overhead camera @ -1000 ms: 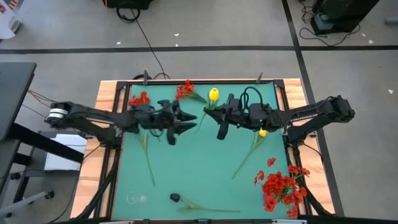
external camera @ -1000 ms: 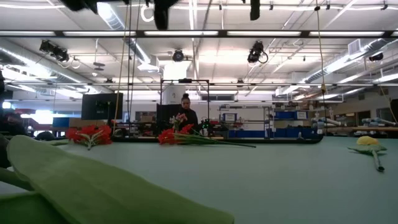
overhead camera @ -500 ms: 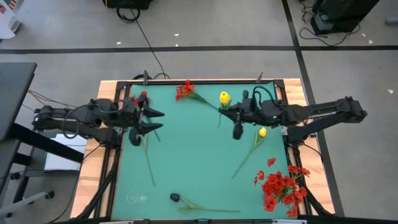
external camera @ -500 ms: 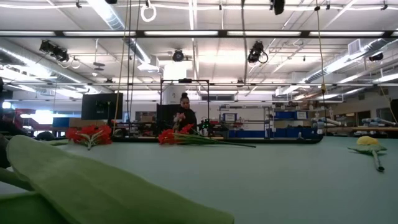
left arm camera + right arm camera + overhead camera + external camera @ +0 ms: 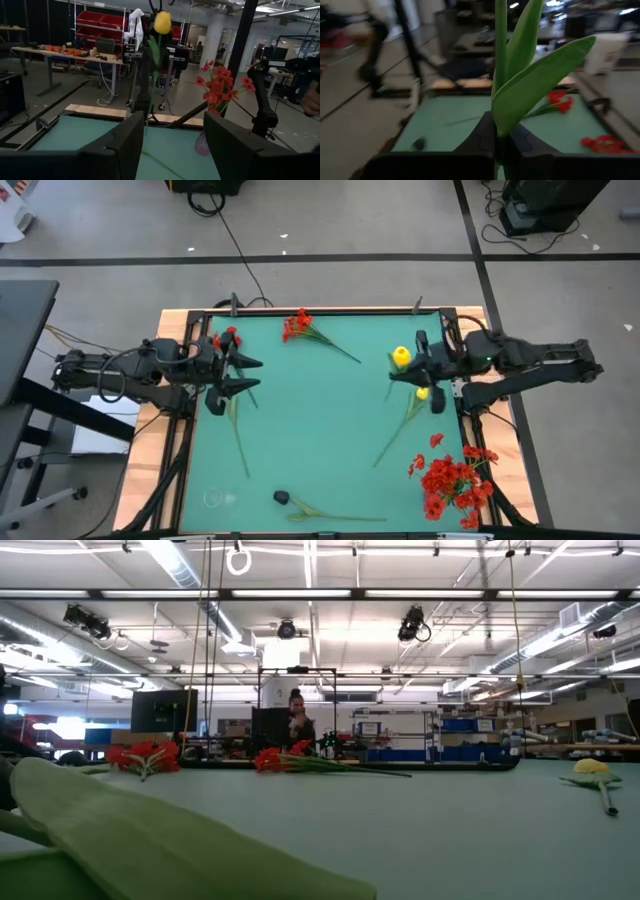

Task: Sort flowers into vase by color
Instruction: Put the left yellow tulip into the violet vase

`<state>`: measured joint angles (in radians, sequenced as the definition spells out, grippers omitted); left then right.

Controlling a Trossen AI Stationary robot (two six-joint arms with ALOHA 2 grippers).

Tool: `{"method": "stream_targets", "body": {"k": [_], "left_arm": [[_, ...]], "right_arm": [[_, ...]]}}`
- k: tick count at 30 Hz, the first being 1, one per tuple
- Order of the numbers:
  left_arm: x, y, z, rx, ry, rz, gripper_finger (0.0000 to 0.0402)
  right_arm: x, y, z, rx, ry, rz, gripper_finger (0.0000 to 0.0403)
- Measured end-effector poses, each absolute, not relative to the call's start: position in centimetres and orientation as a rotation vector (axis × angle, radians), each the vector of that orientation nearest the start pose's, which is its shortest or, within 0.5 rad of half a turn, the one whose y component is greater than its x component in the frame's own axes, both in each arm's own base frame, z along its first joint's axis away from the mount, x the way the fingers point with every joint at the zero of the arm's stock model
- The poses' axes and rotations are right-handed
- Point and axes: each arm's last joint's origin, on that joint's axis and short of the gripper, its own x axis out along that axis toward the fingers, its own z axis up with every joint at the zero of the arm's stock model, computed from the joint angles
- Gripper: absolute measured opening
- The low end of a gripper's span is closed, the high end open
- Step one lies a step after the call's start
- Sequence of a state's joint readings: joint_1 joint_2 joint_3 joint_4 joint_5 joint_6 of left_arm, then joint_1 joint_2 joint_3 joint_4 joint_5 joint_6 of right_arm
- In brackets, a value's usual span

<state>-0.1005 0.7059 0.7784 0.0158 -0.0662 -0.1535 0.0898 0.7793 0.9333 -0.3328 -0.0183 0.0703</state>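
With your right claw (image 5: 428, 372) clamped on the yellow tulip (image 5: 401, 357) above the bench's (image 5: 320, 440) right side, carry it upright and slowly, clear of the red bunch (image 5: 452, 480); the left claw (image 5: 246, 373) waits, fingers apart.

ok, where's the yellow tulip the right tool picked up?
In the high view the yellow tulip is held off the mat by the right tool near the table's right edge, just above a second yellow flower lying there.

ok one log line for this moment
right pincer: shut on yellow tulip, right side | left pincer: open, left edge
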Motion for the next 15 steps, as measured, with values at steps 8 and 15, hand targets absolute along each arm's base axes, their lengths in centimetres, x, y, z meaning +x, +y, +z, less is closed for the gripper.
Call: {"method": "stream_targets", "body": {"k": [8, 15], "left_arm": [[15.5, -1.4, 36.1, -0.161, -0.085, -0.041, 0.0212], [15.5, -1.4, 36.1, -0.161, -0.085, -0.041, 0.0212]], "right_arm": [[10.0, 1.5, 36.3, 0.047, 0.278, 0.283, 0.0014], [5.6, 1.5, 35.1, 0.082, 0.367, 0.411, 0.0014]]}}
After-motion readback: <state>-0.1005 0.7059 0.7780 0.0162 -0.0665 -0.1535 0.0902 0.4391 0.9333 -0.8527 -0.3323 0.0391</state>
